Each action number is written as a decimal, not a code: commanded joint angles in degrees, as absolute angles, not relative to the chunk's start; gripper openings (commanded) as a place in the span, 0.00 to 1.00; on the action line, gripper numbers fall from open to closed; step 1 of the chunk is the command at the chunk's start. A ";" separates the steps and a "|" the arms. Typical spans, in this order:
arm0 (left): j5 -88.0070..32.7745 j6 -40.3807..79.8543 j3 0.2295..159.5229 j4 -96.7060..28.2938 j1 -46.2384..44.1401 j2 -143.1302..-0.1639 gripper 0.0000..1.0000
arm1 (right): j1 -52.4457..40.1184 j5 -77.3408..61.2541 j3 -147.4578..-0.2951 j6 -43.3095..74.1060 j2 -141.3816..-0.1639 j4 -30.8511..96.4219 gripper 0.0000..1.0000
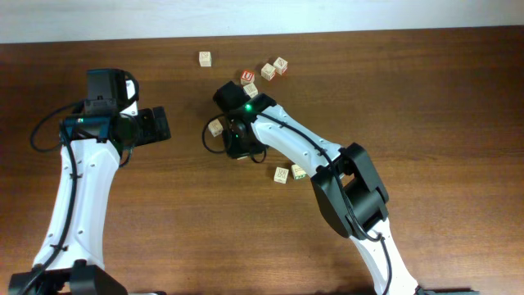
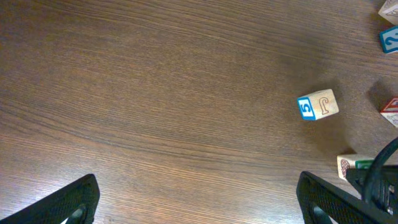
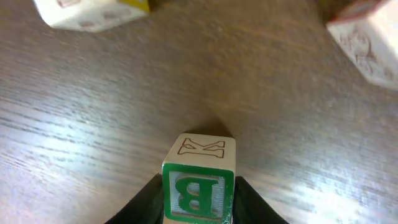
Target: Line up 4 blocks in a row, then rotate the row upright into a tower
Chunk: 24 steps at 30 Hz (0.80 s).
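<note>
My right gripper [image 3: 199, 180] is shut on a pale-wood block [image 3: 199, 186] with a green "B" face, its fingers pressed against both sides. Overhead, this block [image 1: 215, 127] sits left of centre at the right gripper [image 1: 221, 131]. It also shows at the lower right of the left wrist view, as the B block [image 2: 347, 167]. More alphabet blocks lie at the back [image 1: 205, 58], [image 1: 268, 71], [image 1: 281, 65], [image 1: 250, 89]. A pair of blocks lies nearer the front [image 1: 281, 174]. My left gripper [image 1: 164, 124] [image 2: 198, 186] stands wide open over bare wood, apart from every block.
A cube with a red top [image 1: 248, 76] sits among the back blocks. A block with a blue "5" [image 2: 318, 104] lies ahead and right of the left fingers. The right arm [image 1: 311, 152] stretches across the table's middle. Two blurred cubes [image 3: 87, 12] [image 3: 367, 46] lie beyond the held block.
</note>
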<state>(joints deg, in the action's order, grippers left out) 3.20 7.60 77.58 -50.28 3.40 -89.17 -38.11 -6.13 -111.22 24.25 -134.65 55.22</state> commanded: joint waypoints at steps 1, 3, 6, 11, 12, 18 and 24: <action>2.02 8.34 78.74 -50.46 3.64 -89.47 1.00 | -38.50 -5.80 -111.61 26.85 -135.37 61.10 0.33; -0.30 8.32 78.74 -50.54 3.64 -89.47 0.99 | -38.50 -5.80 -111.61 26.89 -135.37 65.76 0.33; -2.76 8.34 78.74 -50.59 3.64 -90.00 0.99 | -38.50 -5.80 -111.61 28.62 -135.37 71.72 0.33; -2.81 8.32 78.74 -51.05 2.17 -91.13 0.99 | -38.50 -5.56 -111.61 29.04 -135.37 76.16 0.34; -2.79 8.32 78.74 -51.00 1.65 -91.13 0.99 | -38.50 -5.56 -111.61 29.04 -135.37 76.29 0.34; -2.79 8.32 78.74 -50.83 0.84 -91.13 0.99 | -38.50 -5.58 -111.85 29.02 -135.37 76.12 0.59; -2.81 8.32 78.74 -46.68 0.84 -91.13 0.99 | -38.50 -3.73 -121.73 27.38 -135.37 76.09 0.58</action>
